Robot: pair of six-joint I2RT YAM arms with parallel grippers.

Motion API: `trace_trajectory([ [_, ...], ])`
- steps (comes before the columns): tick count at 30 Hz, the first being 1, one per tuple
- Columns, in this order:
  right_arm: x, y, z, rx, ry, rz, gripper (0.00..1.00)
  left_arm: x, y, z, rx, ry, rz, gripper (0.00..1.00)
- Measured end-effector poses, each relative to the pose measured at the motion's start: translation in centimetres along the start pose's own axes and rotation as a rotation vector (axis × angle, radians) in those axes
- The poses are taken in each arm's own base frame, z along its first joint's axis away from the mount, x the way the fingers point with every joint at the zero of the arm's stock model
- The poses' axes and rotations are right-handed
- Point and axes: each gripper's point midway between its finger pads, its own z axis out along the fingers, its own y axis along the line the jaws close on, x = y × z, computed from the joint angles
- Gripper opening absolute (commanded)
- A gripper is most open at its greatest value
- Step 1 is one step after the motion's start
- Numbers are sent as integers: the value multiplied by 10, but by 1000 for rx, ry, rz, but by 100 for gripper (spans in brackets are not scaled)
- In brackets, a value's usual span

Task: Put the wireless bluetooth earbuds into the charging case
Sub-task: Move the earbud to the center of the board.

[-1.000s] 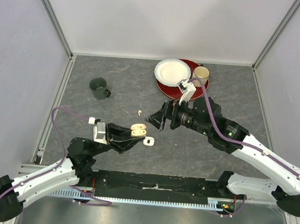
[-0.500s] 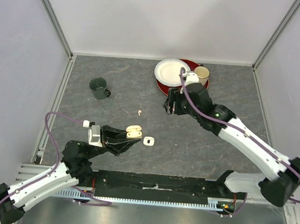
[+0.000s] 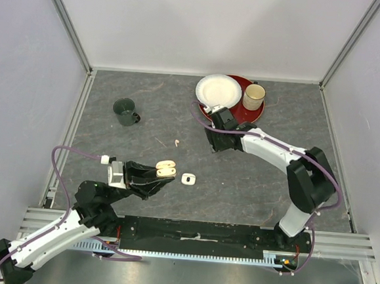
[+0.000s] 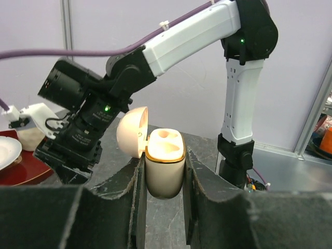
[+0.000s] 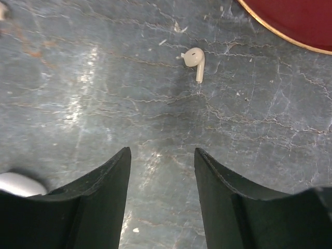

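So the grey marbled table (image 3: 145,122) takes up most of the top view, with both arms reaching in from the near edge. At the back right there's a red plate (image 3: 257,110) with a white plate (image 3: 218,90) overlapping its left side and a cream mug (image 3: 254,93) standing on it. A dark green mug (image 3: 124,110) stands alone, well off to the left.

The left gripper (image 4: 164,155) is clenched on the charging case (image 3: 165,168), held up off the table. The case is upright with its lid (image 4: 131,132) flipped open to one side and its two wells facing up. Just right of it in the top view, a small white thing (image 3: 188,179) lies on the table; honestly can't tell what it is.

The right gripper (image 5: 162,155) points down at a slant at the table near the plates, fingers apart and gripping nothing. One earbud (image 5: 195,58) lies loose on the table just ahead of those fingers, outside the gap and well apart from the case.
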Motion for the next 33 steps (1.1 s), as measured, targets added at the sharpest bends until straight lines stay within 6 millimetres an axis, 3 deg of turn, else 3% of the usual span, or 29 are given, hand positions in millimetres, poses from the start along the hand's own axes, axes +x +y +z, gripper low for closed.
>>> trace_trajectory([
  [5, 9, -12, 25, 23, 47, -18, 59, 1, 2, -4, -17, 7, 10, 2],
  [14, -18, -18, 47, 3, -12, -12, 58, -3, 3, -7, -28, -6, 27, 2],
  [24, -9, -23, 70, -9, 21, -16, 58, 4, 6, -9, -40, 23, 25, 2],
  [33, -16, -28, 86, -18, 15, -24, 56, 6, 7, -9, -42, 30, 34, 2],
])
